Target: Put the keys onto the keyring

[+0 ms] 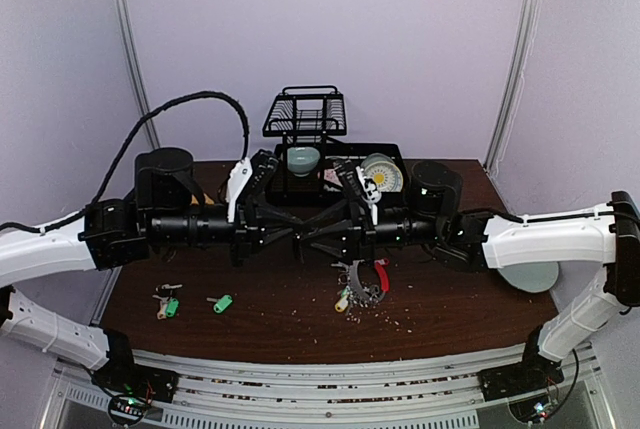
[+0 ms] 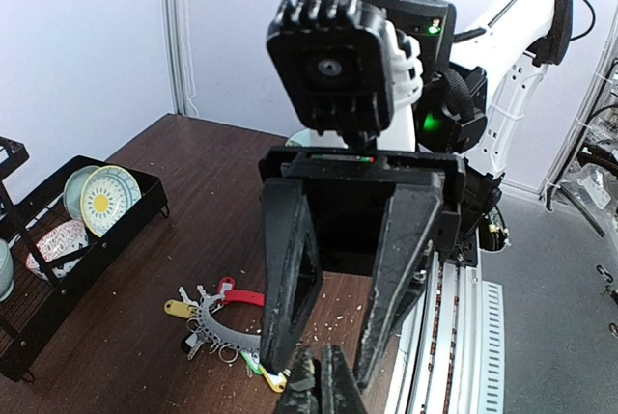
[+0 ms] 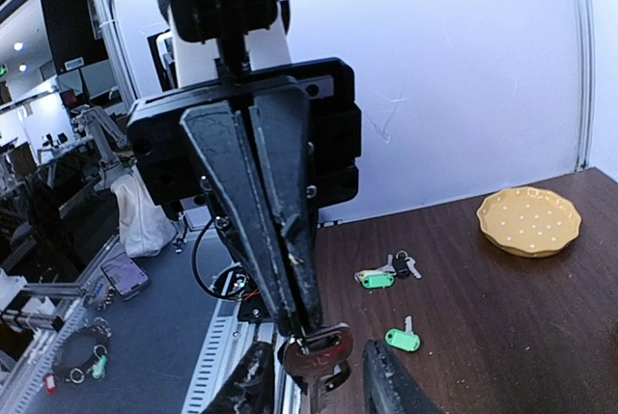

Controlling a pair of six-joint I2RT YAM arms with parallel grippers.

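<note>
Keys (image 1: 222, 302) first: where are they?

Two with green tags lie loose on the tabletop (image 1: 280, 324), lower left of the overhead view. They are well apart from the keyring (image 1: 365, 287), which lies flat on the wood just right of centre, with its red arc (image 1: 382, 274) on its right side. A third, the held key (image 3: 314, 348), is up in the air between the two arms.

Who has it?

The left end effector (image 2: 319, 387) is clamped shut on its top, so the key hangs below the fingertips. The right end effector (image 3: 319, 385) has its fingers spread to either side of the key, at the bottom of the right wrist view. I see a gap on both sides and no contact.

How will these things handle?

I'd judge the key to be light, rigid and slick, likely to swivel in a narrow pinch. Its flat faces are the place to grip, leaving the hole free. The keyring looks heavier: a stiff hoop with a loose, jangling cluster. The red sheathed arc should give the surest hold, away from that cluster. Where the hoop opens is too small to tell.
</note>
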